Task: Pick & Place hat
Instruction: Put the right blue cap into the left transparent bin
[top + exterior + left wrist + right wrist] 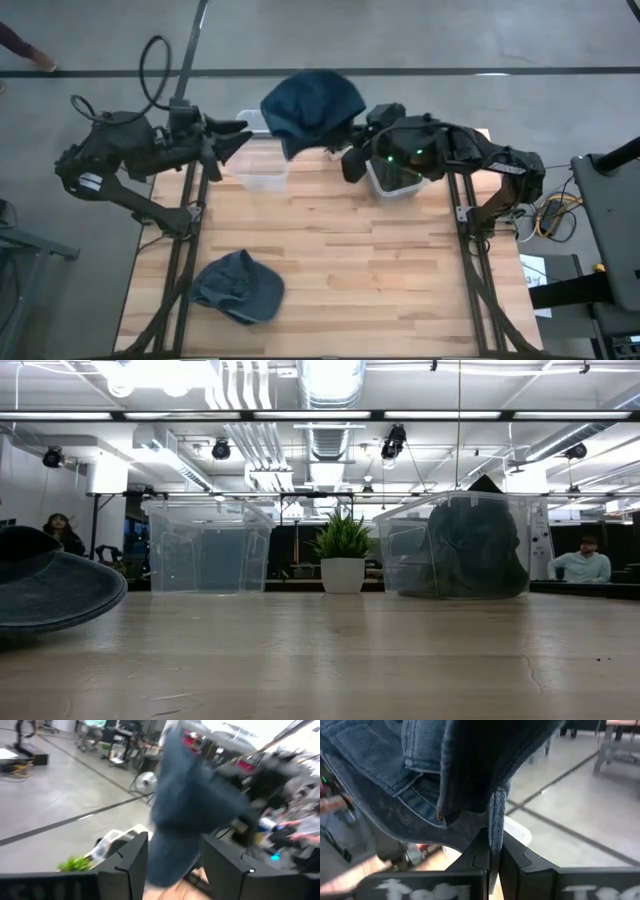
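Note:
A dark blue hat (312, 105) hangs in the air over the table's far edge, with my right gripper (350, 158) shut on it from the right. In the right wrist view the hat (420, 765) covers the upper left and middle of the picture beyond that gripper (493, 865). My left gripper (240, 138) stands open just left of the hat. In its wrist view the hat (190, 805) shows beyond its spread fingers (127, 865), and I see no touch. A second, lighter denim hat (238, 287) lies on its brim at the table's near left. My right gripper pinches a narrow strip of the hat's lower edge (494, 827) between its two fingers. The fingers come about level from the table's right side. The hat is lifted clear of the table, and the rest of it spreads out beyond the fingers.
Two clear plastic bins stand at the far edge: an empty one (260, 168) on the left, and one (395, 180) on the right, under my right arm, with a dark hat inside (470, 550). A potted plant (342, 555) stands between the bins. People sit in the room behind.

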`<state>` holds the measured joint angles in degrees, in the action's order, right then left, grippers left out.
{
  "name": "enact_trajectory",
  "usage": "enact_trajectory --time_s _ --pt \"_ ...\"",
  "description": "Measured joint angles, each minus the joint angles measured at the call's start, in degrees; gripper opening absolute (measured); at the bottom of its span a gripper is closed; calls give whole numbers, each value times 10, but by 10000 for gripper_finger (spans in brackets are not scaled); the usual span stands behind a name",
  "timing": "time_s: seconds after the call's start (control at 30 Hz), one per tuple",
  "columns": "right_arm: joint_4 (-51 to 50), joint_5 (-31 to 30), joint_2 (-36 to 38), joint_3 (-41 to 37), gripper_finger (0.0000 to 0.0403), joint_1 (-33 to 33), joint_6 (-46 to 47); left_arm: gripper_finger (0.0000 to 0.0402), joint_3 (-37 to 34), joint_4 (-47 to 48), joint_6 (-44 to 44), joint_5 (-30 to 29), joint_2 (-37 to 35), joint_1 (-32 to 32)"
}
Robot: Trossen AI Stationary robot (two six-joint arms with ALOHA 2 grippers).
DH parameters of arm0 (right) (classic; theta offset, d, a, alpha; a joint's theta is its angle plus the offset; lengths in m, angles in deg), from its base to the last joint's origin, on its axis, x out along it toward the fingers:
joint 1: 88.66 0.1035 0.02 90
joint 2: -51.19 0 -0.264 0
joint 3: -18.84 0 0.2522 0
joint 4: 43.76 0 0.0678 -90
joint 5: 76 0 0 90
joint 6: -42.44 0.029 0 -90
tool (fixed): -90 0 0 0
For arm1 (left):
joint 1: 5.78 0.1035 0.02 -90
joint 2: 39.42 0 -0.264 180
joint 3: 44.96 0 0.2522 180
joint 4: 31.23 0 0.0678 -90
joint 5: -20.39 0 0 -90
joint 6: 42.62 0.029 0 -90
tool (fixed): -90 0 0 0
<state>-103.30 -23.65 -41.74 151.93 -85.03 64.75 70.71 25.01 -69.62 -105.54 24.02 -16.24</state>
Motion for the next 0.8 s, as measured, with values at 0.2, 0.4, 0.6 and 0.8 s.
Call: enact_trajectory --time_s 0.2,0.4,0.6,0.8 --pt "68 -32 6 6 8 -1 -45 170 -16 23 2 -26 19 0" --pt "124 -48 1 5 8 -1 -92 170 -32 19 42 -43 44 0" --pt "128 -45 -9 2 8 -5 -95 170 -38 -1 93 -61 74 0" --pt "112 -43 -12 2 8 -4 -77 170 -37 -24 122 -77 77 -1"
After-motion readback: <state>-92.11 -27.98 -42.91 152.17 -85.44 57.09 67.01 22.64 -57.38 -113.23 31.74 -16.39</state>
